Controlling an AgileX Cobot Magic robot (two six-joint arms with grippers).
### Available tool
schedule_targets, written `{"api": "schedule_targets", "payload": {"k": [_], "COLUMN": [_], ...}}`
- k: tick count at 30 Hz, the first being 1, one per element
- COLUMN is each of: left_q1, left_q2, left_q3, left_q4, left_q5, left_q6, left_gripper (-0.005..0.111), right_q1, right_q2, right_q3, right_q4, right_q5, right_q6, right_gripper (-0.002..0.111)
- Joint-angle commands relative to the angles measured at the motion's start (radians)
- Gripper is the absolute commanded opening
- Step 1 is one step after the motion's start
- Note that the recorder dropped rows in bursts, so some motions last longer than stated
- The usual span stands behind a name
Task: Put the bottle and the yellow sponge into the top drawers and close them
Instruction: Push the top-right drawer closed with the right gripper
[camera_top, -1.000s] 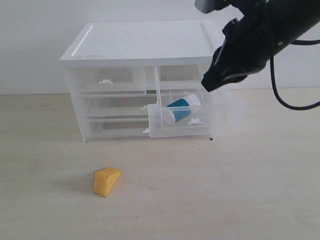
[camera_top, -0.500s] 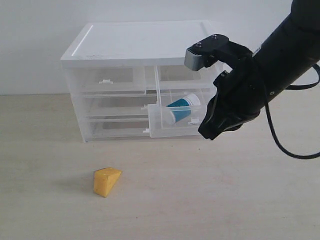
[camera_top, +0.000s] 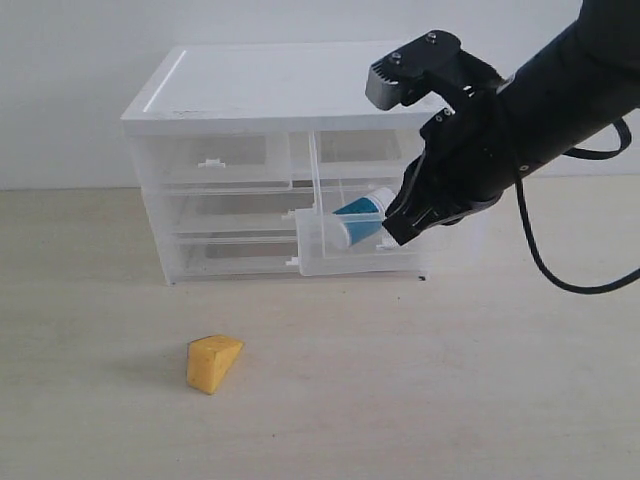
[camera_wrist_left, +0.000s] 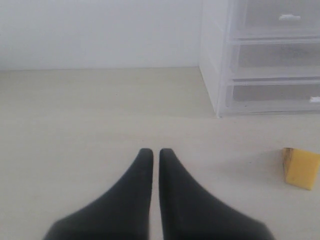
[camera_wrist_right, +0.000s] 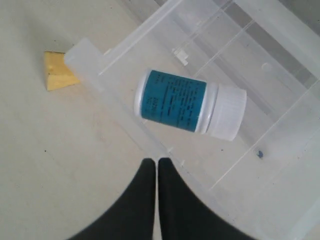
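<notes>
The bottle (camera_top: 365, 215) (camera_wrist_right: 190, 103), white with a teal label, lies on its side in the pulled-out right top drawer (camera_top: 330, 255) (camera_wrist_right: 115, 95). My right gripper (camera_top: 392, 232) (camera_wrist_right: 154, 161) is shut and empty, with its tips at that drawer's front wall. The left top drawer (camera_top: 215, 160) is pushed in. The yellow sponge (camera_top: 213, 363) (camera_wrist_left: 301, 168) (camera_wrist_right: 57, 70) lies on the table in front of the cabinet. My left gripper (camera_wrist_left: 151, 151) is shut and empty, well above bare table, apart from the sponge; the exterior view does not show it.
The white-topped cabinet (camera_top: 280, 80) (camera_wrist_left: 215, 75) stands at the back against a white wall, with two full-width clear drawers (camera_top: 230, 215) below the top ones. A black cable (camera_top: 540, 265) hangs from the right arm. The pale table (camera_top: 450, 400) extends in front.
My right arm came down from above the open drawer to a spot low in front of it, then moved up and in to the drawer's front wall. Bottle, sponge and drawer have not moved.
</notes>
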Motion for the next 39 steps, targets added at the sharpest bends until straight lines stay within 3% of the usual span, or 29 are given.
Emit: {"api": "schedule_targets", "payload": {"k": [1,10,39], "left_q1": [0.004,0.004,0.004], "left_q2": [-0.004,-0.004,-0.004], "left_q3": [0.003,0.003,0.003], "left_q4": [-0.004,-0.004,-0.004], "left_q5": [0.0,0.0,0.0], "left_q6": [0.003,0.003,0.003], "left_gripper": [0.004,0.004,0.004], "right_q1": [0.001,0.001,0.001], "right_q2": [-0.004,0.016,0.159], "right_q3": [0.002,0.001,-0.007], "right_q4": [-0.001,-0.009,-0.002], "right_q5": [-0.004,0.163,-0.381], "right_q6": [-0.003,-0.037,-0.029], "right_gripper": [0.0,0.0,0.0]}}
